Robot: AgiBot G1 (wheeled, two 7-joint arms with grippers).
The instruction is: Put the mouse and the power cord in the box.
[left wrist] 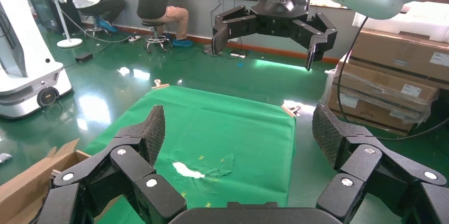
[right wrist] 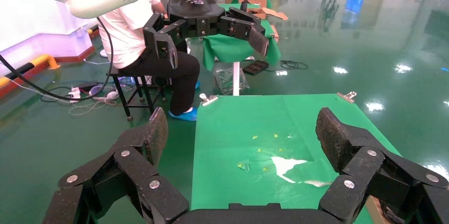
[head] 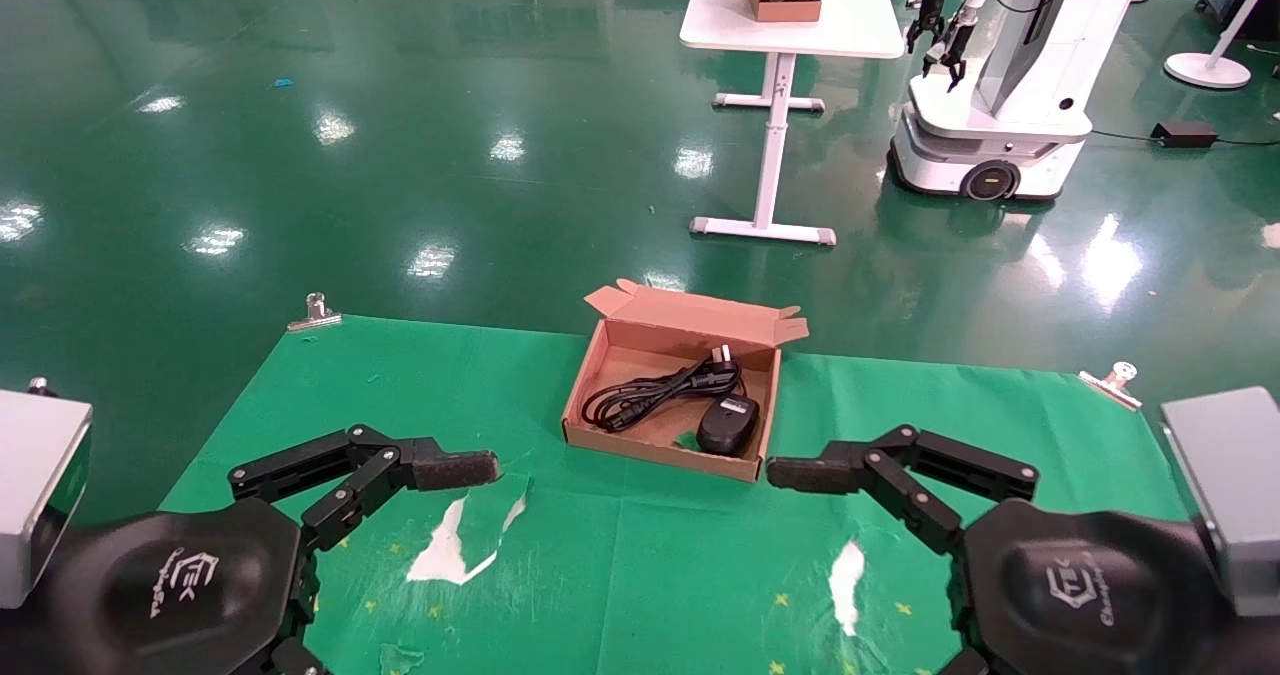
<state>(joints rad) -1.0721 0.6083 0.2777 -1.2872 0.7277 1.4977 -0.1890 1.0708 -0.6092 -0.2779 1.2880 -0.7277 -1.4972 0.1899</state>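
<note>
Green cloth [head: 640, 555] covered the desk, clipped at its far corners. At the far edge sat the box [head: 600, 380], lid back, with the power cord [head: 650, 395] and the mouse [head: 728, 425] already inside, so the task looked done. The left gripper [head: 455, 470] and the right gripper [head: 805, 473] hovered near the front edge, jaws wide and empty.

Head view: a white logo with small lettering is printed on the black housing of the left gripper [head: 460, 470] and of the right gripper [head: 805, 475]. Neither marking is legible.
</note>
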